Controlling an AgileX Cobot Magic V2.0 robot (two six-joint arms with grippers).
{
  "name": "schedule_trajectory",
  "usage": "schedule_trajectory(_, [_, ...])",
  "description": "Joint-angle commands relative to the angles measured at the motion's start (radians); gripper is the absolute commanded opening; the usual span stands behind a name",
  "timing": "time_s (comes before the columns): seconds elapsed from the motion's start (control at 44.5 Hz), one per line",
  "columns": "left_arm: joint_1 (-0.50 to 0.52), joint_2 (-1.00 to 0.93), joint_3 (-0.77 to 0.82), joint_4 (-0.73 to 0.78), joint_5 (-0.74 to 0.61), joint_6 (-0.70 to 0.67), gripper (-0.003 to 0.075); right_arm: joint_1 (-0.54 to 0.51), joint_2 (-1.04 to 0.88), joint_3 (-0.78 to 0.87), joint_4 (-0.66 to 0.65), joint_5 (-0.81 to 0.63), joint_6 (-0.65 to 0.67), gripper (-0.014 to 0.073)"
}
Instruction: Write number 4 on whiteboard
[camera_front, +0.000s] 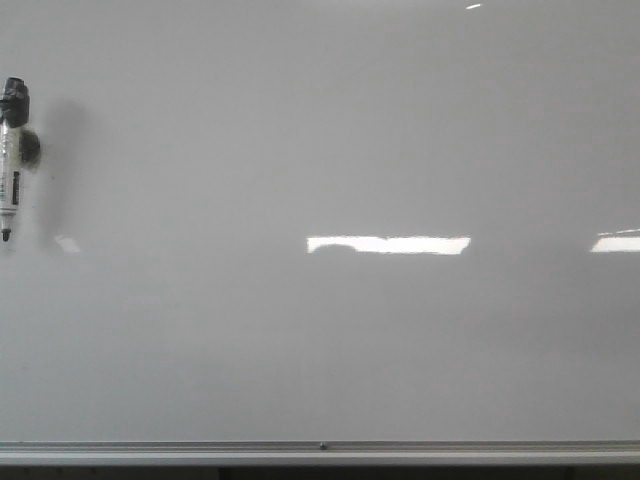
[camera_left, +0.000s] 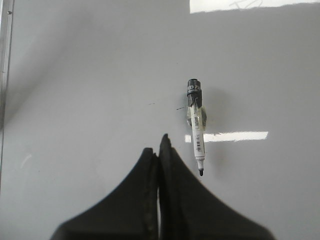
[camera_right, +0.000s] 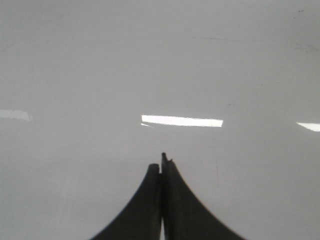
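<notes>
At the whiteboard's (camera_front: 330, 150) left edge, a capless marker (camera_front: 10, 160) on a clip

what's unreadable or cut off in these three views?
- Marker label: too small and blurred in the front view; only partly legible on the cap in the left wrist view.
- What holds the marker on the whiteboard: hidden behind its body.
- Faint specks beside the marker: too small to identify.
- Both arms: outside the front view.
- Left gripper and right gripper: bases cut by the frame edge.
</notes>
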Motion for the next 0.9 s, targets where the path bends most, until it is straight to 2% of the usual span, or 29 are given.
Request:
schedule_trajectory(0.0, [-0.008, -0.016, 0.004, 0.001, -0.082, -0.008, -0.002, -0.002, -0.019, -0.014, 0.0, -0.078, -0.011, -0.0118])
schedule_trajectory(0.719, [-0.008, -0.016, 0.004, 0.001, -0.085, -0.008, -0.002, -0.002, -0.019, -0.014, 0.0, -0.078, -0.011, -0.0118])
schedule_trajectory(0.877, [-0.008, -0.016, 0.004, 0.001, -0.206, -0.008, -0.002, -0.002, -0.019, -0.014, 0.0, -0.099, -0.011, -0.0118])
